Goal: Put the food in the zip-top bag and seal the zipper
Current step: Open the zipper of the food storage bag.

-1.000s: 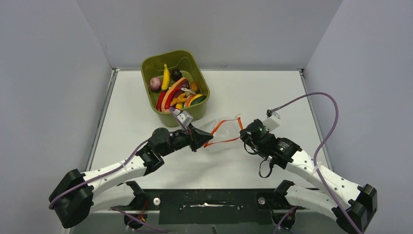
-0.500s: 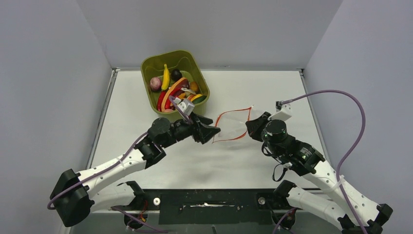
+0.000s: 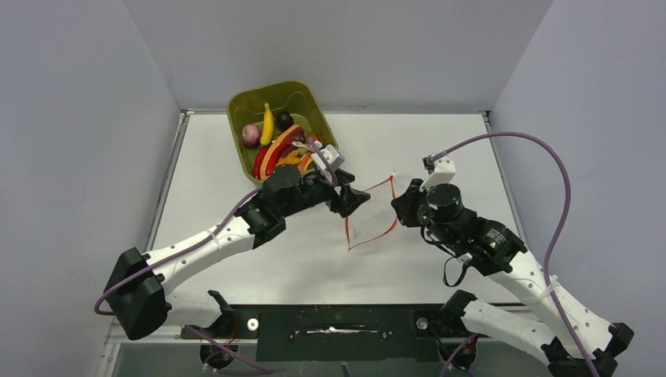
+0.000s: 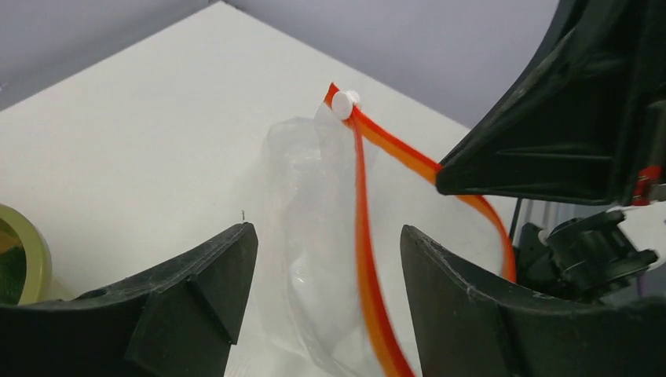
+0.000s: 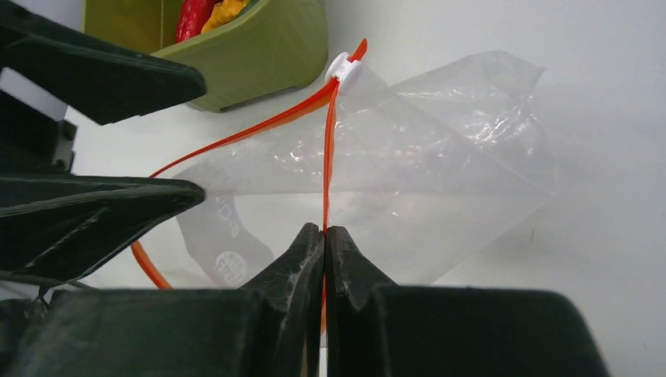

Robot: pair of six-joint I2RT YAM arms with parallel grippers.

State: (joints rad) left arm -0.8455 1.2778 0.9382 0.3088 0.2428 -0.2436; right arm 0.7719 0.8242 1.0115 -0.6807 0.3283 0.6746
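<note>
- Right now the white table [image 3: 440, 149] is carrying everything, and my two arms are meeting over its middle, farther from my bases than a second ago.
- The green bin [image 3: 261, 98] is sitting at the far left corner, untouched, just beyond my left wrist.
- The clear bag [image 3: 375, 214] is being held up between my pincers. A second ago it was lying lower and flatter, and now its mouth is gaping in a triangle.
- My right pincer [image 5: 324, 232] is clenching one lip of that mouth, with its fingers pressed together on the strip.
- My left pincer [image 4: 326, 236] is standing released, jaws spread. The other lip is running between them without being pinched.
- The toy food [image 3: 276, 149] is all sitting in the bin, none of it in the bag.
- The orange zipper [image 4: 365, 236] is lying parted, with its white slider [image 4: 343, 102] sitting at the far end.
- I am judging the mouth nearly ready, though my left pincer needs to close on its lip before loading begins.
</note>
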